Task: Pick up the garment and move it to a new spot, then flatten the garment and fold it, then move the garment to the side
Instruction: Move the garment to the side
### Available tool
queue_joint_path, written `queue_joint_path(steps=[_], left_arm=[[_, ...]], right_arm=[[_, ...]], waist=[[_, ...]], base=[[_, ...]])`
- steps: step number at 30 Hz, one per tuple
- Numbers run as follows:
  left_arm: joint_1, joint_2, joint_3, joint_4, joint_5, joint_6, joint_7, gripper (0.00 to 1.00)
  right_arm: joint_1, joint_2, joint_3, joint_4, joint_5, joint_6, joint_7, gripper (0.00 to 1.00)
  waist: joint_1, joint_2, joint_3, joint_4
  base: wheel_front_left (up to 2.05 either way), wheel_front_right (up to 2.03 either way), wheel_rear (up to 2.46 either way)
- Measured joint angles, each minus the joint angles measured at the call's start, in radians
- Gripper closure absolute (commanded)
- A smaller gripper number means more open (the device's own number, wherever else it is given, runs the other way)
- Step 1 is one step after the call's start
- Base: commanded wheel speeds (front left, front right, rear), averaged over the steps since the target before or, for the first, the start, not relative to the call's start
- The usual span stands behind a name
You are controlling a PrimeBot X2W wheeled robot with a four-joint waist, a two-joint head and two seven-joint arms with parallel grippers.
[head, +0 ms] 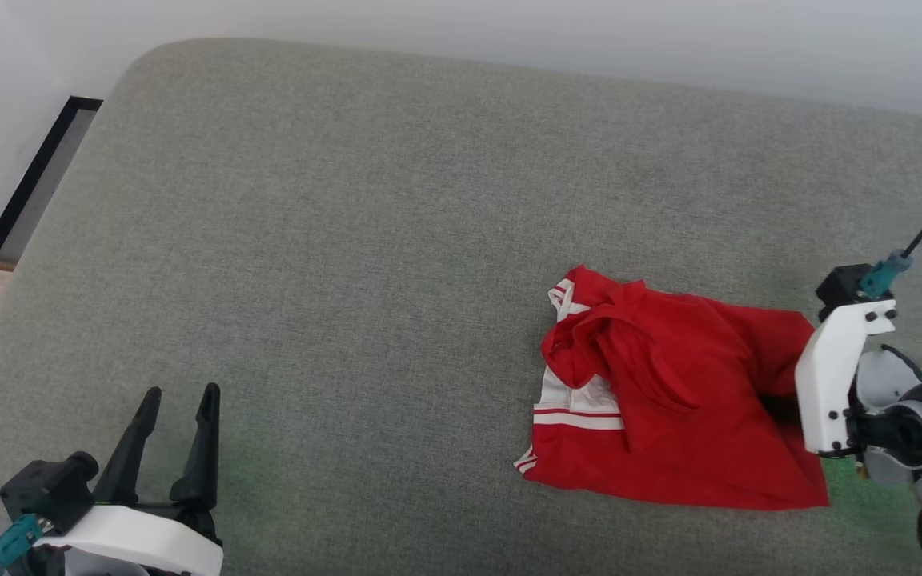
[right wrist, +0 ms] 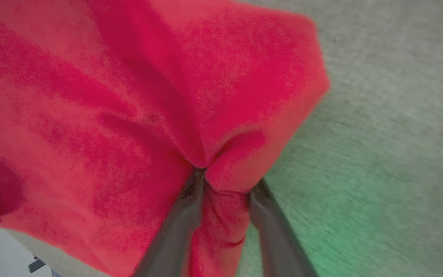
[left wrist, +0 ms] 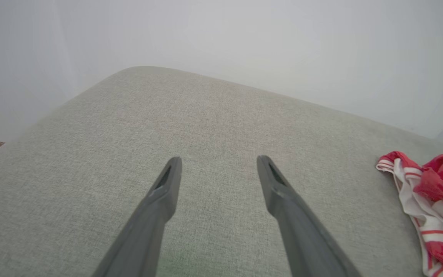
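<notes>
While one garment (head: 669, 400) lies crumpled, two fingers (right wrist: 183, 221) pinching it

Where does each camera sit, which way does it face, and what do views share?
Head view: on the head, facing forward and down at the grey cushion and red shirt; left gripper lower left, right wrist at the right edge.
Left wrist view: on the left wrist, facing along its gripper's open fingers across bare cushion; shirt at the right edge.
Right wrist view: on the right wrist, close on the shirt, cloth bunched within the right gripper.
Shared: all three show shirt and cushion.
</notes>
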Motion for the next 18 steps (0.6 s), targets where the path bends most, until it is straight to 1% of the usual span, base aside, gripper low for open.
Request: queue_joint_path(steps=[4,12,15,16,18], left_arm=[[-0.004,0.001,-0.001,0.005,-0.004,0.0,0.0,0.0],[-0.009,0.02,0.01,0.001,-0.009,0.0,0.0,0.0],[-0.017,0.023,0.005,-0.006,-0.01,0.0,0.0,0.0],[-0.026,0.027,-0.001,-0.014,-0.009,0.0,0.0,0.0],[-0.032,0.03,-0.004,-0.017,-0.008,0.0,0.0,0.0]], right_arm=[[-0.003,0.009,0.007,0.0,0.003,0.002,-0.025,1.0],[-0.001,-0.018,0.001,-0.071,0.006,0.003,-0.032,1.0],[0.0,-0.048,-0.029,-0.096,-0.002,0.003,-0.033,1.0],[-0.001,-0.07,-0.057,-0.113,-0.018,0.003,-0.033,1.0],[-0.002,-0.077,-0.067,-0.12,-0.021,0.003,-0.033,1.0]], waist=[[0.0,0.0,0.002,0.002],[0.0,-0.0001,-0.007,-0.028],[0.0,-0.0001,-0.01,-0.047],[0.0,-0.0001,-0.01,-0.061],[0.0,-0.0001,-0.01,-0.069]], base=[[0.0,0.0,0.0],[0.0,0.0,0.0],[0.0,0.0,0.0],[0.0,0.0,0.0],[0.0,0.0,0.0]])
